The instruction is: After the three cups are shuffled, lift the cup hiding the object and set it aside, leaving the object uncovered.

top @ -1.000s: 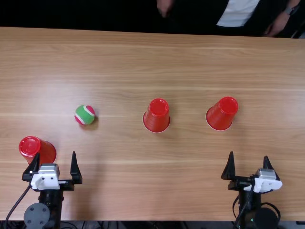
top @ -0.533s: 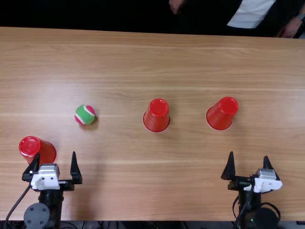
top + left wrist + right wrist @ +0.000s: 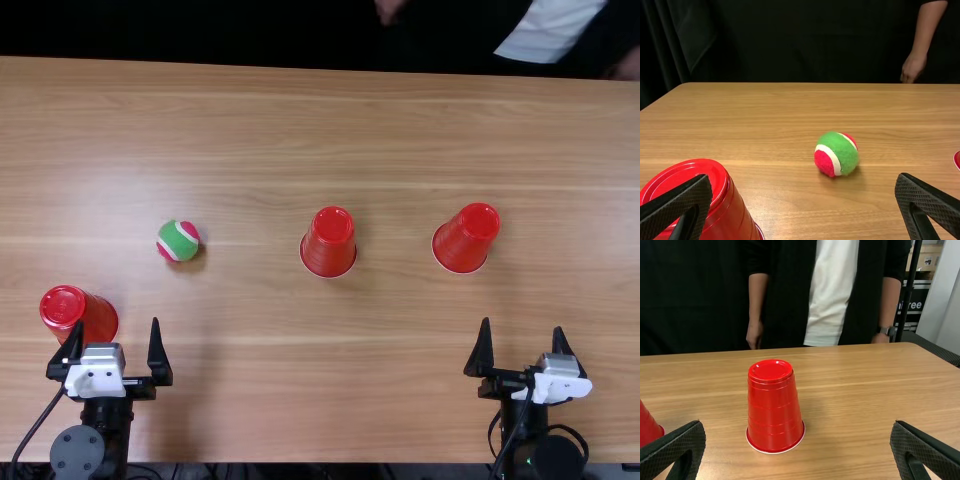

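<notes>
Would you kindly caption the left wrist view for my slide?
Green-and-red ball sits uncovered on the wooden table near an inverted red cup.

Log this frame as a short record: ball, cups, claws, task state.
ball: uncovered, on the table, left of middle
set-aside cup: upside down, beside the left claw
middle cup: upside down, mid-table
right cup: upside down, right of the middle cup
left claw: open, empty
right claw: open, empty
task state: looks done
</notes>
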